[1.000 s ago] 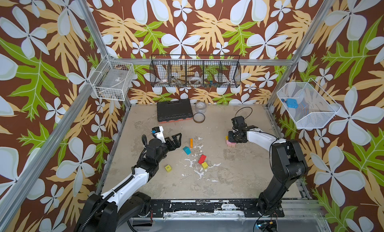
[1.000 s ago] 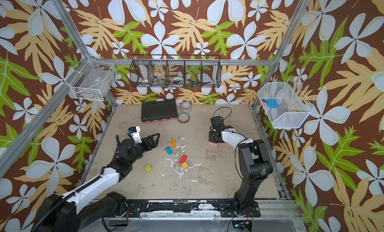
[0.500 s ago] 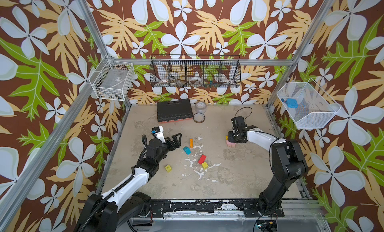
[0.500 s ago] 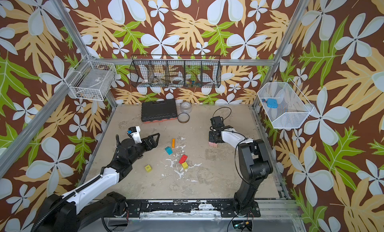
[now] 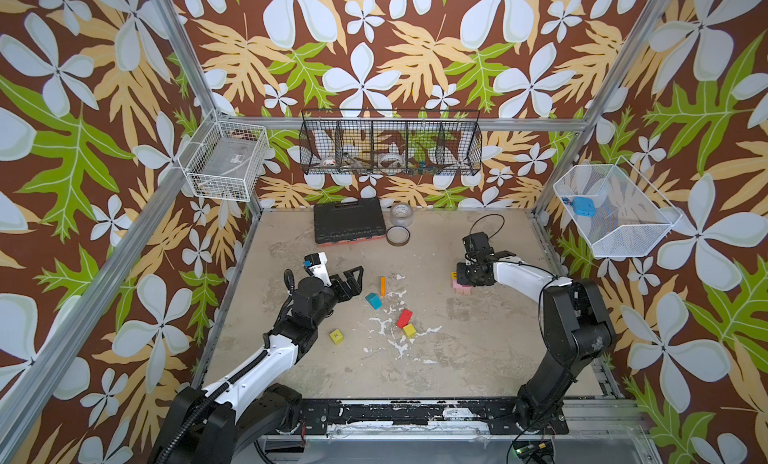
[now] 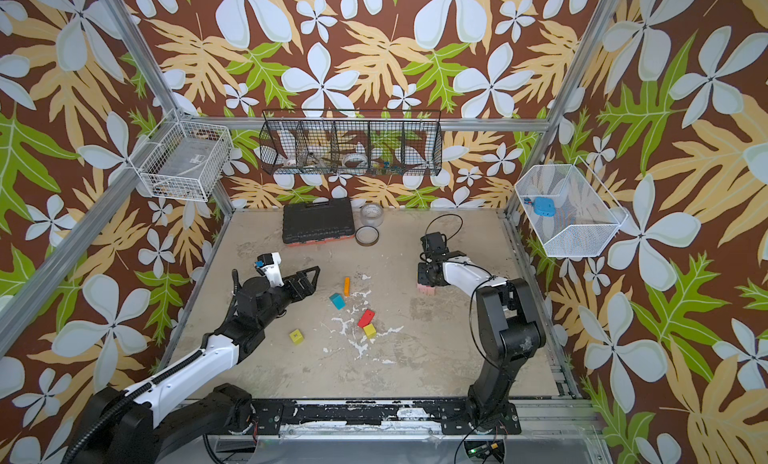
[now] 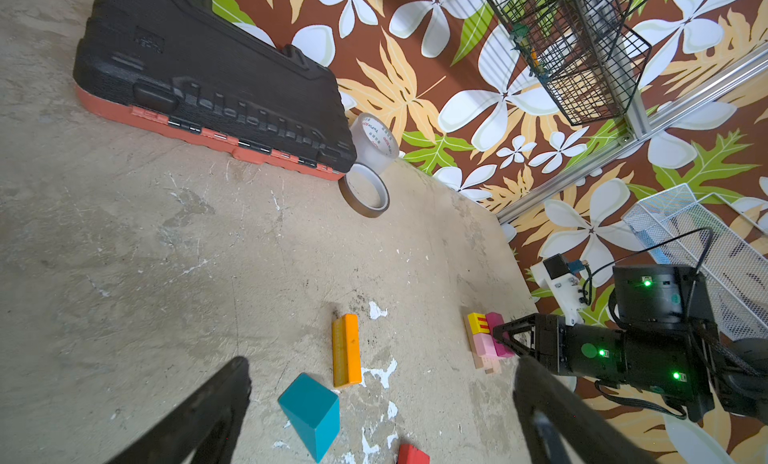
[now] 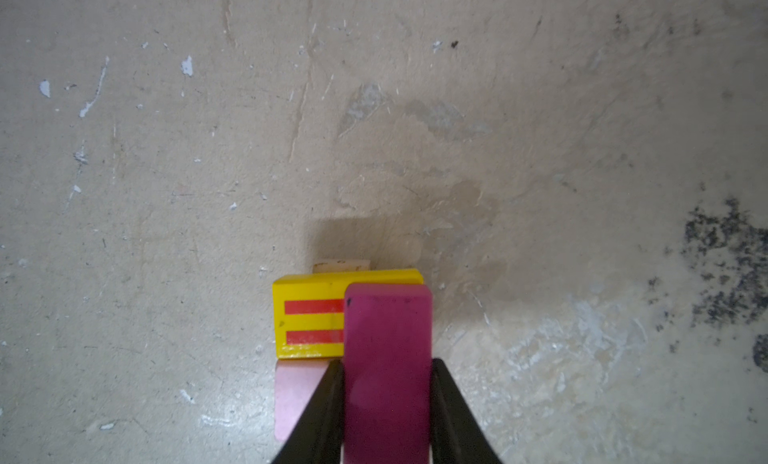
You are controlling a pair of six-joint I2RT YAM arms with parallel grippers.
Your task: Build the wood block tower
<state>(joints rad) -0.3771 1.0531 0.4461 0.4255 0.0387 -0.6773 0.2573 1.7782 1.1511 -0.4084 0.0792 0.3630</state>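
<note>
Wood block tower (image 5: 462,289) | scuffed beige tabletop (image 5: 457,358) | floral walls (image 5: 374,33) | perhaps paint flecks (image 5: 384,324)

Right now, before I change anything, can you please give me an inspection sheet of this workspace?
Surface: table scuffed, with white flecks in the middle.
Job's things: plain wood base carries pink block and striped yellow block side by side; magenta block on top of them. Loose: orange plank, teal wedge, red block, yellow cube, marked yellow cube.
Clutter: black tool case, clear tape roll and brown tape ring at the back.
Grippers: left gripper open, empty, near the teal wedge; right gripper shut on the magenta block.
Cables: black cable loops above the right wrist, away from the blocks.
Surroundings: black wire basket on back wall; white wire basket and mesh basket on side walls.
</note>
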